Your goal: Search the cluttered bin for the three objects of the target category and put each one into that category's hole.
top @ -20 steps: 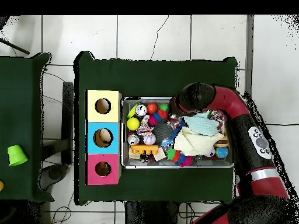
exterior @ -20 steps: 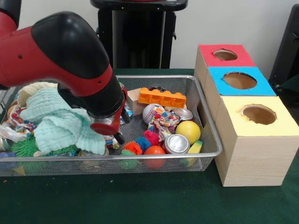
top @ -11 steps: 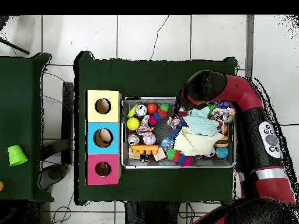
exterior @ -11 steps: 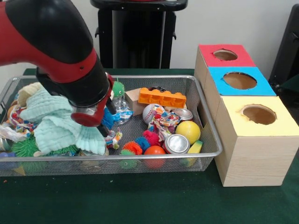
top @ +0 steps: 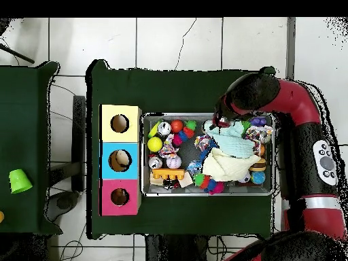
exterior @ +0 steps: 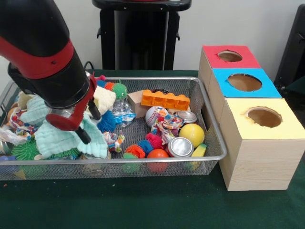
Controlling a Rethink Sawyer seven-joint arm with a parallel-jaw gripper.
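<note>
Pincer fingers apart, empty, arm angled down over mint cloth, wire bin

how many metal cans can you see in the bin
3: one can lies at the basket's front rim beside the yellow ball; a second can lies behind that ball, near the boxes; a third lies at the basket's left end. The cloths may hide others.

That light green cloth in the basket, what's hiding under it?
Under the light green cloth a spiky green ball pokes out at its near edge, in the wire basket. Whatever lies beneath its middle is covered, so I cannot tell.
</note>
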